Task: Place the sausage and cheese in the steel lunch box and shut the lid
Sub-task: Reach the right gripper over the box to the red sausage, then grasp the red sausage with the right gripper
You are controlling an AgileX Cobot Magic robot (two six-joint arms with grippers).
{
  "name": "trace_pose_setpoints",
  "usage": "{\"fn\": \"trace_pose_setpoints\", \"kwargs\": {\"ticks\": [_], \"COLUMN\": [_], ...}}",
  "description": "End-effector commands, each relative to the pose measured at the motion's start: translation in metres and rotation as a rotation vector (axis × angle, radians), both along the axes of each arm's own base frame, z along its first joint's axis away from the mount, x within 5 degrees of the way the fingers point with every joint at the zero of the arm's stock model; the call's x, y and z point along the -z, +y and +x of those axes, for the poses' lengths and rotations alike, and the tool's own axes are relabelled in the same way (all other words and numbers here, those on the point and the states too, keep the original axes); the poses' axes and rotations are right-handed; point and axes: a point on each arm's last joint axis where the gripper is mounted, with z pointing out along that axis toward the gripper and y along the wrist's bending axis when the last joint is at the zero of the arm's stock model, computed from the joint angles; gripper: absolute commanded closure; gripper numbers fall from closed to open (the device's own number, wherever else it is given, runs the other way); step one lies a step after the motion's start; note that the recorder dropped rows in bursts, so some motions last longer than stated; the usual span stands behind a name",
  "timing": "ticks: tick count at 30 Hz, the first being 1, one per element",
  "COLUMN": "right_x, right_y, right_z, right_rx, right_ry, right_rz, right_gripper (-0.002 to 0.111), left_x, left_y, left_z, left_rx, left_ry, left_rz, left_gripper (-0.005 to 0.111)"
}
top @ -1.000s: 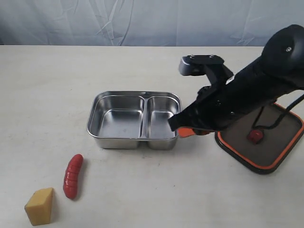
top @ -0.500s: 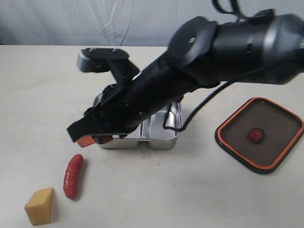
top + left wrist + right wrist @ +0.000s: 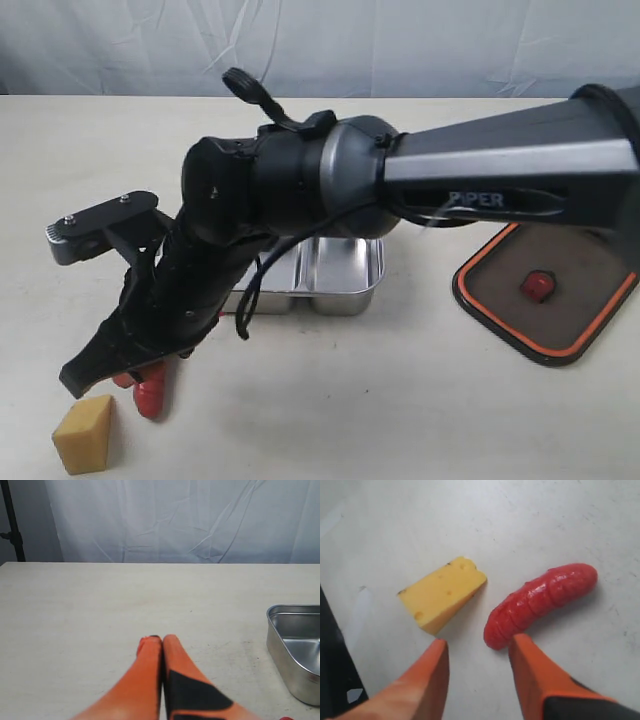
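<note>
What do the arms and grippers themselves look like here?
The right arm is black and rounded, with a grey link lettered PIPER and a thin black cable looping off it. The right gripper and the left gripper both have tapered orange fingers with black patches.

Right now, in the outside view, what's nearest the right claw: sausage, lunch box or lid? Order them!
1. Sausage, just by the right claw, front left.
2. Steel lunch box, in the middle.
3. Lid, far right.
</note>
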Motion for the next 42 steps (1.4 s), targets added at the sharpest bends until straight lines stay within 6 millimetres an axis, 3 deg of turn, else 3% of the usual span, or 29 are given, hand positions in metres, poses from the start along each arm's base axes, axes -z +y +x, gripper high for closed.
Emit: {"fn": "trace_pose_setpoints", "kwargs": {"ticks": [1, 15, 34, 42], "right_x": [0.006, 0.038, 0.037, 0.055], "right_y": [0.007, 0.024, 0.028, 0.032], "right_z": [0.005, 0.015, 0.019, 0.01], "right_rx": [0.016, 0.038, 0.062, 0.045], "right_ry": [-0.007, 0.004, -0.031, -0.013], "right_rz": [-0.05, -0.12, -0.075, -0.105], "right_gripper": [0.058, 0.054, 0.054, 0.054], "left_x": [0.001, 0.001, 0.001, 0.001], "left_y": [-0.001, -0.001, -0.001, -0.001], "left_z": [0.0, 0.0, 0.0, 0.0], "left_rx": [0.007, 0.007, 0.007, 0.007], "left_ry": [-0.005, -0.005, -0.005, -0.007], "left_rz": [-0.011, -0.011, -0.011, -0.011], "left_gripper": [0.107, 0.107, 0.107, 0.107]}}
